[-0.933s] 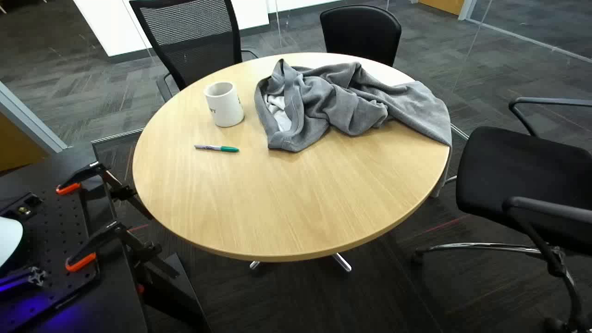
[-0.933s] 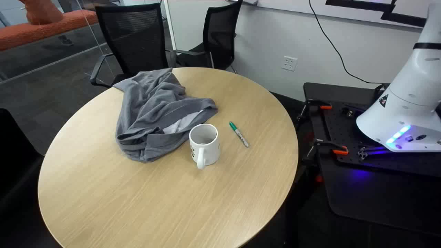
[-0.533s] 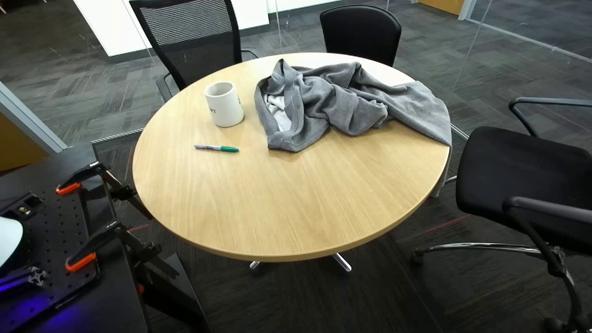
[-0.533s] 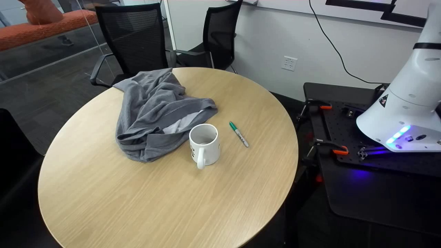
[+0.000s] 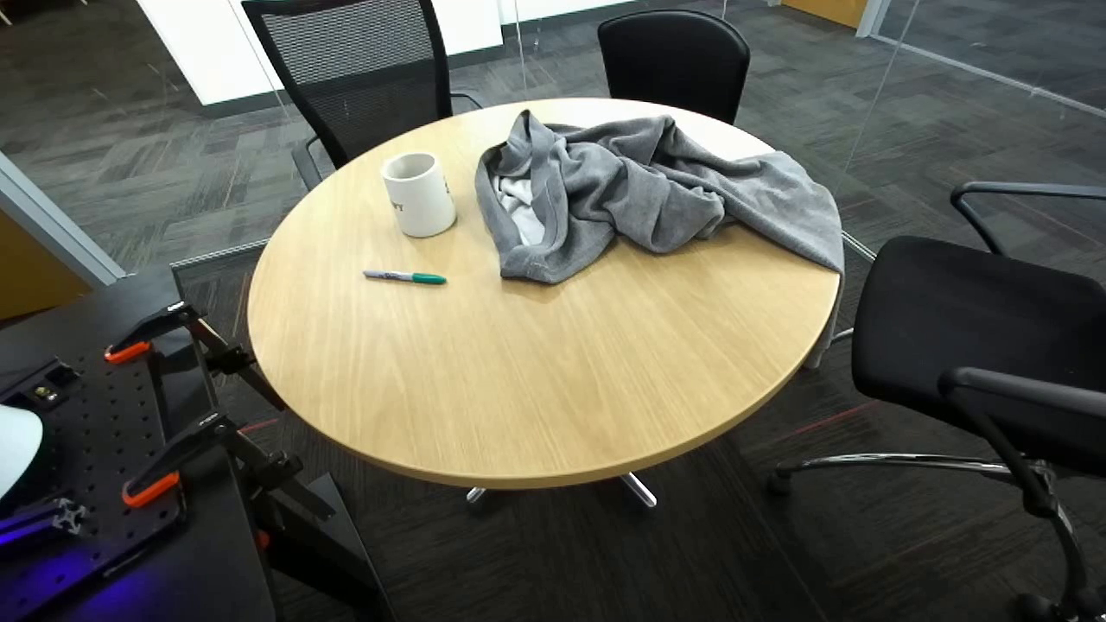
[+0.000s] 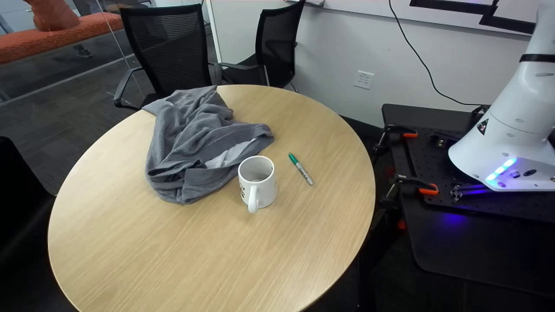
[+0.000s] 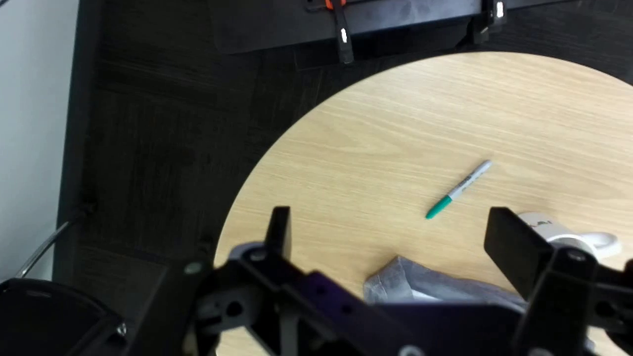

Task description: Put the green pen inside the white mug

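The green pen (image 5: 404,277), a marker with a grey barrel and green cap, lies flat on the round wooden table in both exterior views (image 6: 301,169). It also shows in the wrist view (image 7: 459,189). The white mug (image 5: 419,195) stands upright near the pen, its handle facing the camera in an exterior view (image 6: 257,182). In the wrist view the mug (image 7: 544,225) is partly hidden behind the right finger. My gripper (image 7: 388,227) is open and empty, above the table, with the pen ahead between its fingers' lines. The gripper is out of both exterior views.
A crumpled grey cloth (image 5: 639,186) lies beside the mug, also in an exterior view (image 6: 199,147). The round table (image 5: 536,389) has chairs around it. The robot base (image 6: 507,138) stands on a black table (image 6: 468,251) with clamps at its edge.
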